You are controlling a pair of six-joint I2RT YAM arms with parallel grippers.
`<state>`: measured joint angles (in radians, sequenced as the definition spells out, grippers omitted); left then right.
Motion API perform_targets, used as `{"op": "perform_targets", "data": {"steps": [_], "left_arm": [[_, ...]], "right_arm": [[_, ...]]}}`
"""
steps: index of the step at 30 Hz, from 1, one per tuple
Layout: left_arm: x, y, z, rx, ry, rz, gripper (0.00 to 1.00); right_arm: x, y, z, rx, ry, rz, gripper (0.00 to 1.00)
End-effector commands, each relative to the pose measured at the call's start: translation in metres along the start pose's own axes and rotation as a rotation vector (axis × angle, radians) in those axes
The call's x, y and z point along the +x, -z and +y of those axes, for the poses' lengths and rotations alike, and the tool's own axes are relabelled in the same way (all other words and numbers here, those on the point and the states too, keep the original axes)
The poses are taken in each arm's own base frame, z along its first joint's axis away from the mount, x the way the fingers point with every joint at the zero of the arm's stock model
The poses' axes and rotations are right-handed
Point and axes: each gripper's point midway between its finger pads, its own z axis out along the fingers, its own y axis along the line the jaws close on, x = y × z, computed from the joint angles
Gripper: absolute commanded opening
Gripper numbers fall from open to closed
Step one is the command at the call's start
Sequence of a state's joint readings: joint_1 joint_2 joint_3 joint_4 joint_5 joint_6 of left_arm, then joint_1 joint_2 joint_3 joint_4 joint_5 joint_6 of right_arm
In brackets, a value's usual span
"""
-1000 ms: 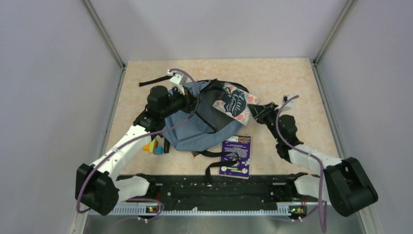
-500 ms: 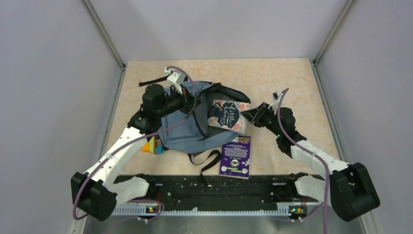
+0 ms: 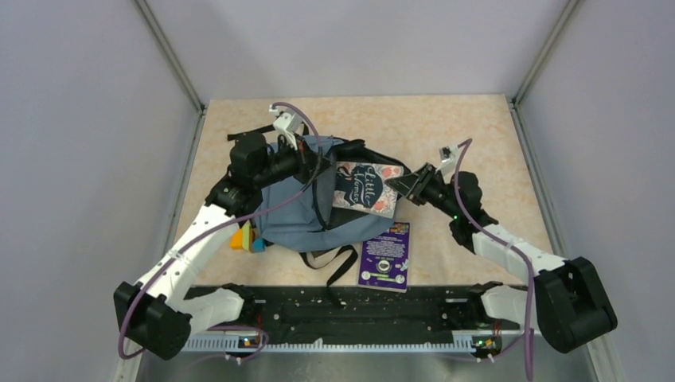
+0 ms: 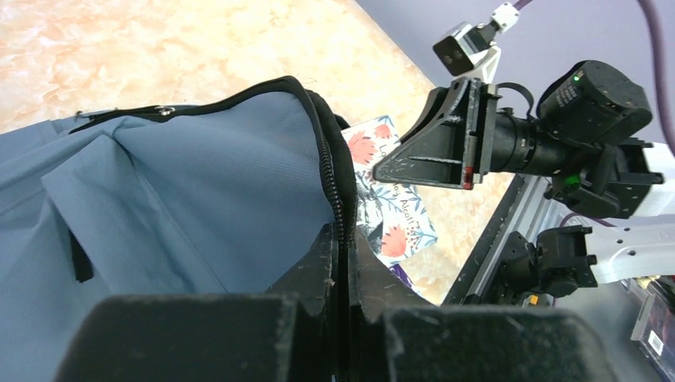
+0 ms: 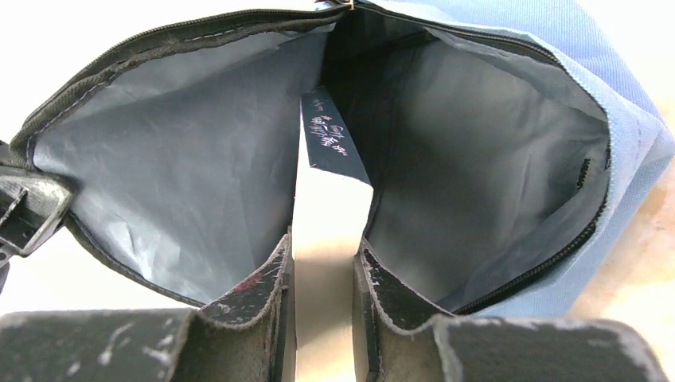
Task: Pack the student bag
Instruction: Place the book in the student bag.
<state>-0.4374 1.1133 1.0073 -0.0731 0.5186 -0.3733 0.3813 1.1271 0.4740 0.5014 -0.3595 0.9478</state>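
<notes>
Subject: soft blue-grey fabric student bag (image 3: 298, 215) with black straps, lying flat on the beige marbled tabletop (image 3: 462, 127), left of centre, between the two arms.

Orientation: its long axis runs diagonally, from the near left to the far right. The zipped mouth is at the far-right end, facing the right arm. The mouth stands open, and the right wrist view shows grey lining (image 5: 159, 183) inside. One strap loop (image 3: 338, 263) trails toward the near edge of the tabletop.

Left pincer (image 4: 344, 239): jaws together, clamped on the black zip edge of the bag's mouth, holding that edge raised.

Right pincer (image 5: 325, 247): jaws clamped on a dark floral-covered book (image 3: 364, 187), gripped by its near end. The book is level with the mouth, and its leading end sits inside the opening, seen edge-on between the lining walls in the right wrist view.

Surroundings: a purple flat book (image 3: 384, 255) lies on the tabletop just beside the bag's near-right side. A small cluster of orange, yellow and teal blocks (image 3: 245, 237) sits against the bag's left side, under the left arm.
</notes>
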Motion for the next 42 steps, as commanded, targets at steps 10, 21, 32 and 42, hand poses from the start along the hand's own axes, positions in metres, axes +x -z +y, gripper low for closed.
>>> {"op": "perform_targets", "data": {"steps": [10, 21, 32, 42], "left_arm": [[-0.044, 0.008, -0.036, 0.093, -0.034, -0.072, 0.00], [-0.033, 0.013, -0.035, 0.083, -0.066, -0.015, 0.00], [-0.021, 0.013, -0.040, 0.160, -0.105, -0.056, 0.00], [-0.007, 0.012, -0.026, 0.113, -0.120, -0.028, 0.00]], "right_arm": [[-0.017, -0.037, 0.032, -0.092, -0.020, -0.082, 0.00], [-0.005, -0.055, 0.059, -0.178, -0.047, -0.084, 0.00], [0.036, -0.110, 0.043, -0.166, -0.102, -0.070, 0.00], [0.049, -0.144, 0.001, 0.053, 0.084, -0.073, 0.19]]}}
